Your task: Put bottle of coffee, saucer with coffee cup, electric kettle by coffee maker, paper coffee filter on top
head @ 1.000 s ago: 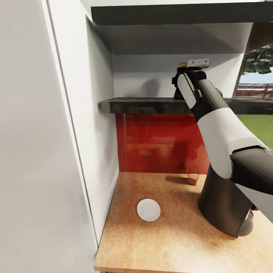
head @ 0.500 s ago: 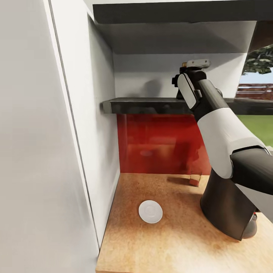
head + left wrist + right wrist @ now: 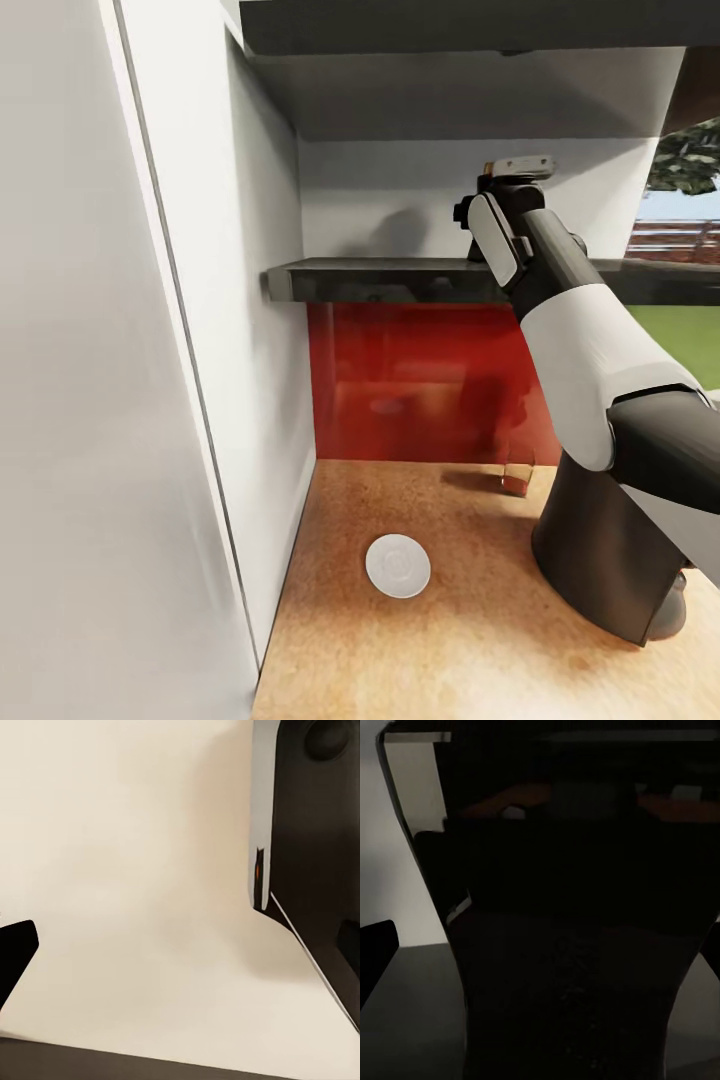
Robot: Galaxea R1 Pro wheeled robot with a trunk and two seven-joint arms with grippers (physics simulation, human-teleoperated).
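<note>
**Reach at the shelf, view drifting**

Little has moved since a second ago: the whole head view has slid slightly, so the camera shifted; the right arm holds its pose at the shelf (image 3: pixel 400 278).

Right gripper (image 3: pixel 512 178) sits at shelf height. A dark bottle (image 3: pixel 562 945) looms between its fingers, on the shelf; grip or gap, cannot tell. Probably lining up to take it.

Left fingers face a pale wall, spread apart with nothing between.

Saucer (image 3: pixel 398 565) lies on the counter (image 3: pixel 450 640), near the coffee maker (image 3: pixel 605 560).
</note>
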